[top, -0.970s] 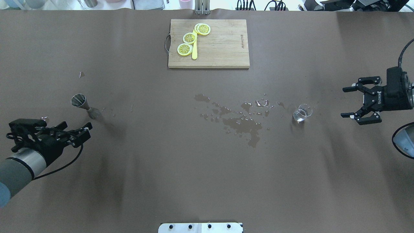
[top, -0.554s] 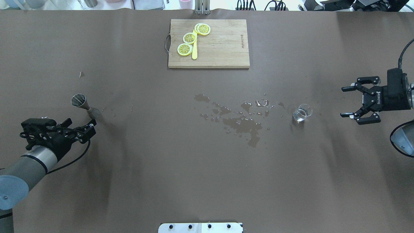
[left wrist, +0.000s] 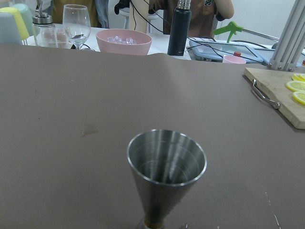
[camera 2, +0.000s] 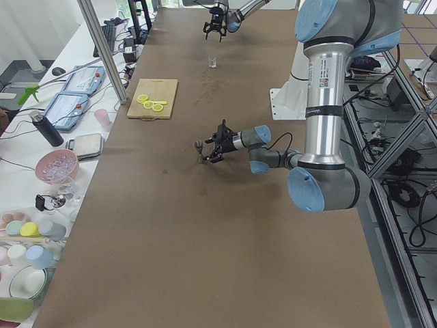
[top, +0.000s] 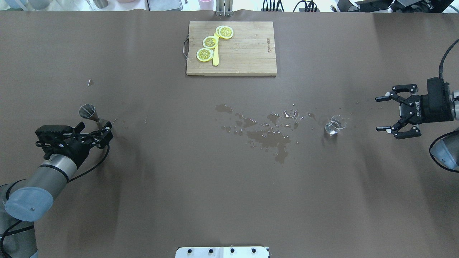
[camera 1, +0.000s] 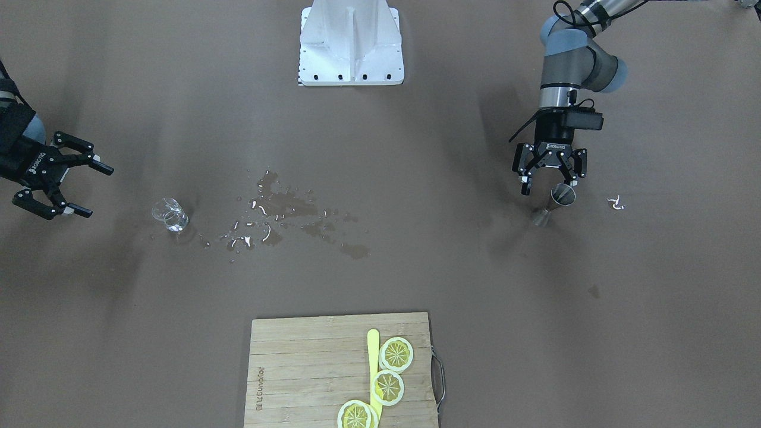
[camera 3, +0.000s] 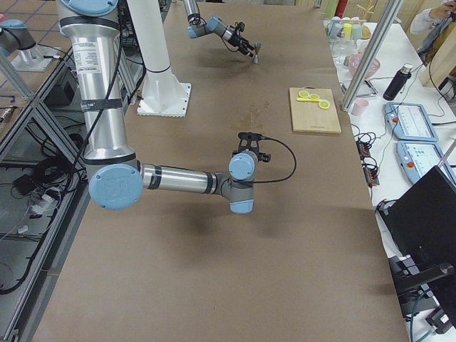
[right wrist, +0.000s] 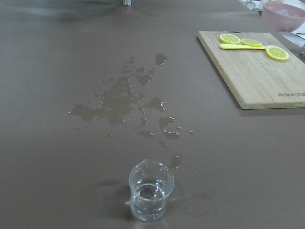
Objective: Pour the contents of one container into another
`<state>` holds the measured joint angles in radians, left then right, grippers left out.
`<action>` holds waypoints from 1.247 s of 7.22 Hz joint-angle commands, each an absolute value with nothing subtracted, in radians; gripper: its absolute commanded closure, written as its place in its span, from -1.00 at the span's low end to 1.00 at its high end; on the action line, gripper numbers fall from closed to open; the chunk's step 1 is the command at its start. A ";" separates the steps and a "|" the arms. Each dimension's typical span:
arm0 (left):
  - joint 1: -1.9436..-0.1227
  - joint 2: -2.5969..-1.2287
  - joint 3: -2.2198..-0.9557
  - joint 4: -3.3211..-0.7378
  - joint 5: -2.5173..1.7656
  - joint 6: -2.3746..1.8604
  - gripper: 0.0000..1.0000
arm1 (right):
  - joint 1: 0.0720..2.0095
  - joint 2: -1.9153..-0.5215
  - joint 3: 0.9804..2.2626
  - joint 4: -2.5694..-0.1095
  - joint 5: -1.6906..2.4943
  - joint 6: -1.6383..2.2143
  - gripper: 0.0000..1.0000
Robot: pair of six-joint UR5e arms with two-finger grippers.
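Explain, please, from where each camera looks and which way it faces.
Front-facing: across the table, looking down toward the robot's base; both arms show, left arm at its right.
Overhead: behind the robot, looking forward; both arms, left arm at its left.
Exterior left: table's end; left arm near.
Exterior right: opposite end; right arm near.
Left wrist: faces the jigger; no fingers show.
Right wrist: faces the glass, spill and cutting board; no fingers show.
Shared: both wrist views see the cutting board.
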<state>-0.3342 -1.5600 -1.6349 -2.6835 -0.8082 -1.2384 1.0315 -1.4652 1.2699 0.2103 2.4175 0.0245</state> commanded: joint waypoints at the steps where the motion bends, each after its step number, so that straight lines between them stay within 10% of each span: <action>1: -0.345 -1.575 -1.609 -2.683 -0.733 -1.236 -0.90 | 1.023 -1.466 1.255 0.213 2.448 -0.001 -1.00; 9: -0.350 -1.654 -1.483 -2.683 -0.592 -1.244 -0.78 | 0.988 -1.344 1.045 0.353 2.506 0.006 -1.00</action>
